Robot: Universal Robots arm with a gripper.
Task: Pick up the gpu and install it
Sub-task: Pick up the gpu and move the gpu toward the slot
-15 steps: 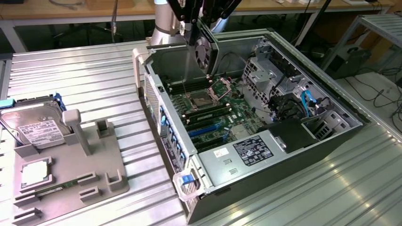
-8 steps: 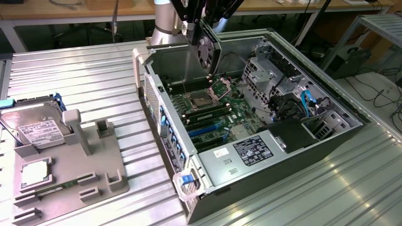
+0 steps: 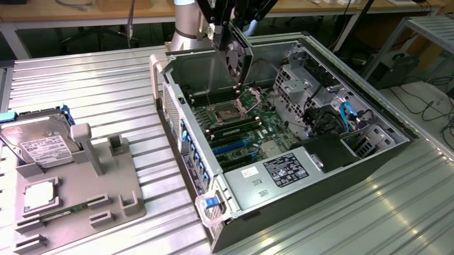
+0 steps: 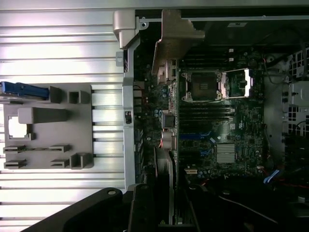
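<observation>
The gpu [image 3: 237,57] hangs upright on edge above the open computer case [image 3: 287,172], its round black fan facing the exterior view's left. My gripper [image 3: 228,27] is shut on its upper edge. In the wrist view the gpu [image 4: 167,166] appears edge-on between my dark fingers [image 4: 142,210], with its silver end bracket [image 4: 176,36] at the far end. It is over the motherboard [image 4: 217,130] on the side nearest the case wall. The card is above the board and apart from it.
On the exterior view's left, a grey holder tray [image 3: 117,183] carries a silver hard drive [image 3: 39,142], a processor [image 3: 39,194] and a memory stick [image 3: 62,213]. Inside the case are the processor socket [image 3: 227,111], drive cages and blue cables [image 3: 347,114]. Everything rests on a ribbed metal table [image 3: 106,79].
</observation>
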